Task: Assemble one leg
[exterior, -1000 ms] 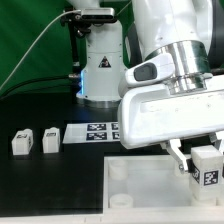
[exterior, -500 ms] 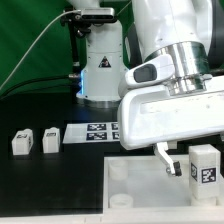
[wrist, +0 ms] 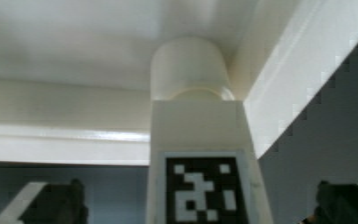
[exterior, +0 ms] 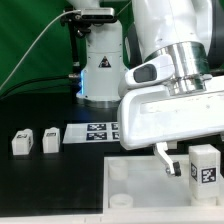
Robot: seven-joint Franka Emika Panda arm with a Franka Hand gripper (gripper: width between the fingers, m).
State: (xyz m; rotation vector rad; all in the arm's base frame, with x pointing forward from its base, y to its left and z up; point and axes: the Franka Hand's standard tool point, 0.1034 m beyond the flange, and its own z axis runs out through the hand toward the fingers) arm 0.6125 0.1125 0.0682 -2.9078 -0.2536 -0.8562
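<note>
One leg [exterior: 204, 167] stands upright on the white panel [exterior: 140, 186], at the exterior view's right edge (tag facing that camera). Gripper [wrist: 201, 205] released, its fingers [wrist: 51, 203] spread either side of the leg, not touching it.

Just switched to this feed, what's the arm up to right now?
The Panda arm's tool is open and straddles one leg, with its fingers apart from the leg on either side. That leg stands upright on the white panel, toward the exterior view's right. Whether it is fully seated in a socket cannot be told. On the exterior view's left, two more legs sit loose on the table, beside the marker board.
</note>
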